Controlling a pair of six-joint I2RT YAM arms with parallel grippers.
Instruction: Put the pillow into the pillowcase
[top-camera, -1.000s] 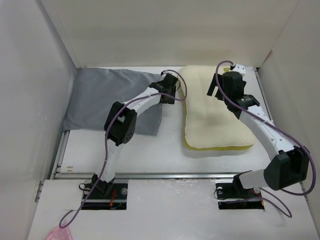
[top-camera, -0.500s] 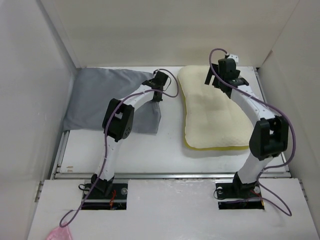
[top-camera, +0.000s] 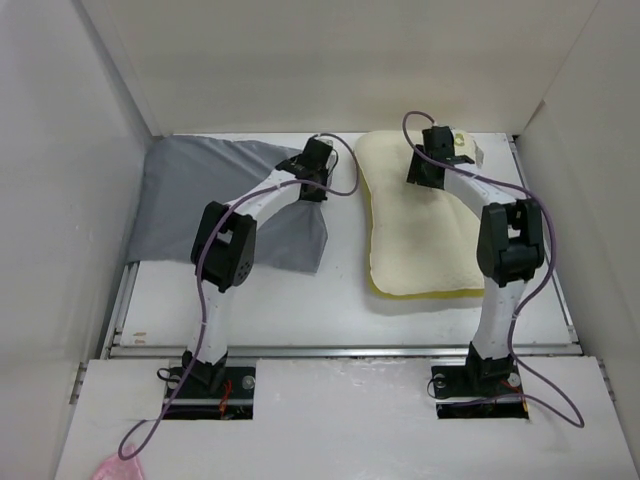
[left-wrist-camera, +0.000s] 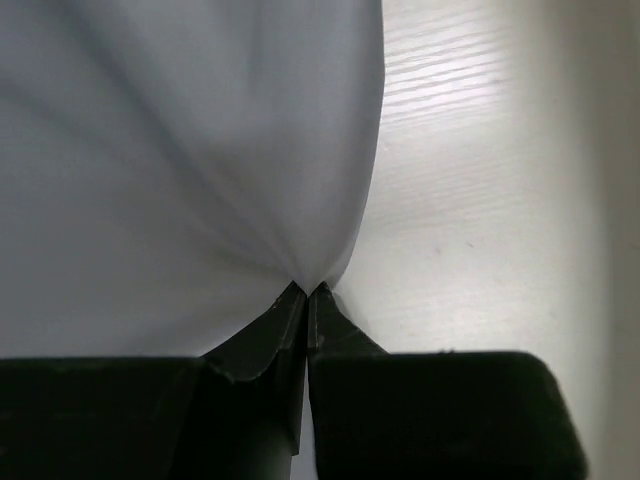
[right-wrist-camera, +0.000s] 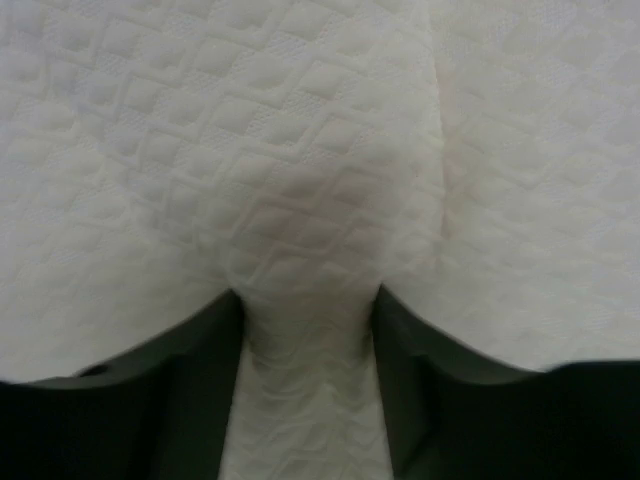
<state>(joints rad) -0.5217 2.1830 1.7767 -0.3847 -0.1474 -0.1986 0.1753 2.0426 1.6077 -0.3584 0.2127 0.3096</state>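
Observation:
The grey pillowcase (top-camera: 200, 200) lies wrinkled at the back left of the table. My left gripper (top-camera: 318, 170) is shut on its right edge. In the left wrist view the black jaws meet at the left gripper's tip (left-wrist-camera: 305, 290), and the pillowcase cloth (left-wrist-camera: 180, 150) fans out taut from the pinch. To the right lies the cream-yellow pillow (top-camera: 420, 240), flat on the table. My right gripper (top-camera: 424, 172) sits on its far end. In the right wrist view the right gripper (right-wrist-camera: 305, 320) is closing on a raised fold of the quilted pillow (right-wrist-camera: 300, 120) between its two fingers.
White walls close the table in on the left, back and right. A bare strip of white table (left-wrist-camera: 480, 200) separates pillowcase and pillow. A metal rail (top-camera: 340, 350) runs along the near edge, and a pink scrap (top-camera: 118, 467) lies at the bottom left.
The left gripper shut on the pillowcase's right edge and drew it up slightly. The right arm swung left over the pillow's far end, and its jaws are closing onto a fold.

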